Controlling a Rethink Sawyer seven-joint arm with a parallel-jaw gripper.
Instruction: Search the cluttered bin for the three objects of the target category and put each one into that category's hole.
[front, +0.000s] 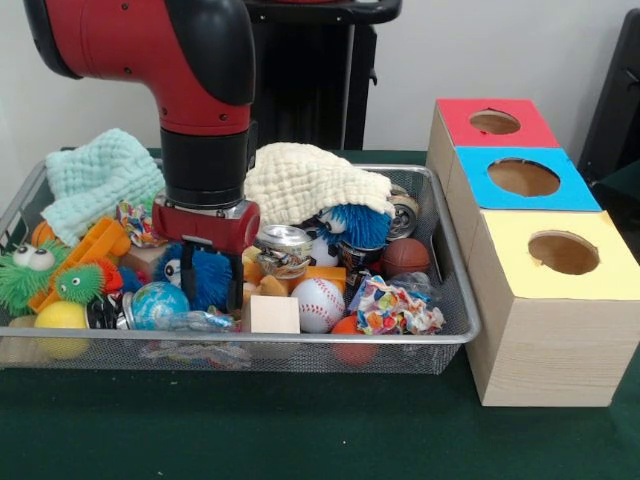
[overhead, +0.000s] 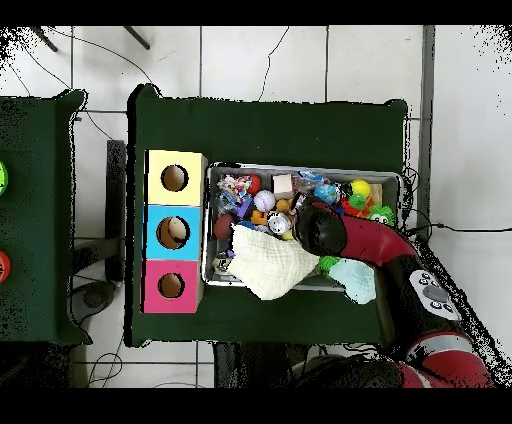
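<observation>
A green-covered table (front: 300, 440) holds a wire mesh bin (front: 455, 300) of clutter; the gripper (front: 210, 290) hangs low inside it, its black fingers (front: 187, 285) parted astride a fuzzy blue toy (front: 205, 272); a baseball (front: 317, 304) and wooden block (front: 274, 314) lie just beside; a cream cloth (front: 310, 180) drapes behind; beside the bin stand red (front: 495, 122), blue (front: 525, 178) and yellow (front: 562, 252) holed boxes.

Bright, even indoor light — soft shadows, slight softness throughout
</observation>
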